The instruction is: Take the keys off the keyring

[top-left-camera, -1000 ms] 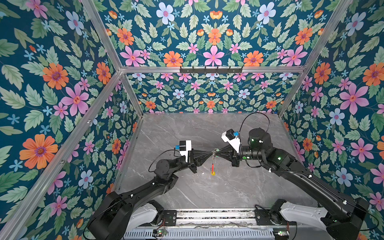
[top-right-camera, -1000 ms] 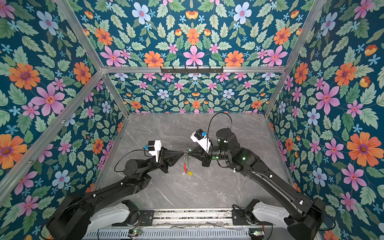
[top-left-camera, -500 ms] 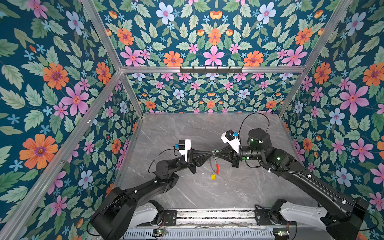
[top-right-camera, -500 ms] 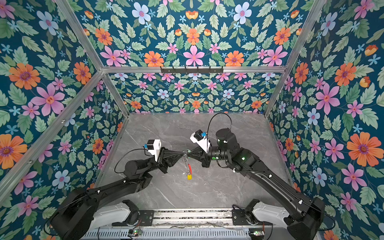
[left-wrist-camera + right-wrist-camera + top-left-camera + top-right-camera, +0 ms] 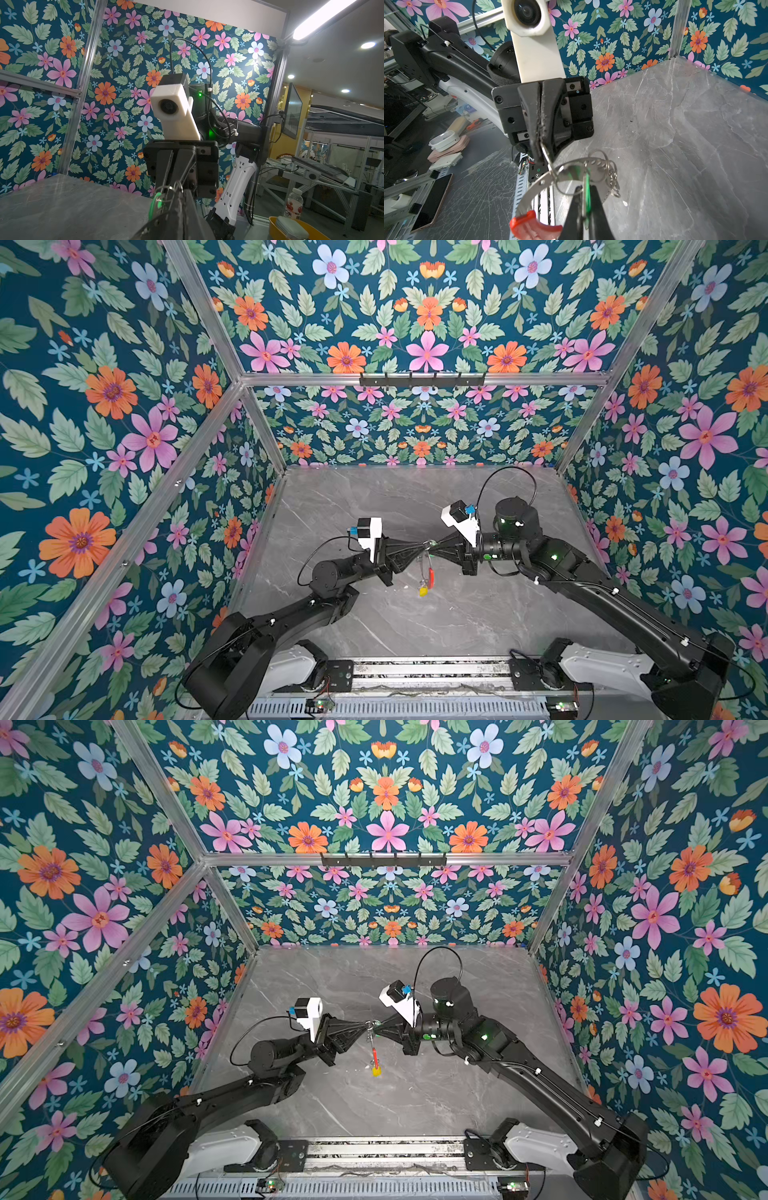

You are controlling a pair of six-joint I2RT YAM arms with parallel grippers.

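With left jaws clamping keyring [image 5: 532, 187], right jaws pinching green key [image 5: 588, 197]: draw apart slowly, following the wire.

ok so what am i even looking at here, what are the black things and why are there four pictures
These are two black robot arms mounted at the front of a grey table inside a flower-papered booth. The two wide pictures come from one camera pair overhead; the other two come from a camera on each arm's wrist, each facing the other arm. The left gripper and right gripper meet tip to tip above the table, both shut. The left pinches a small silver ring of the keyring; the right pinches the green key. The loop's red sleeve and the yellow key dangle below. Only tiny specks lie on the table itself.
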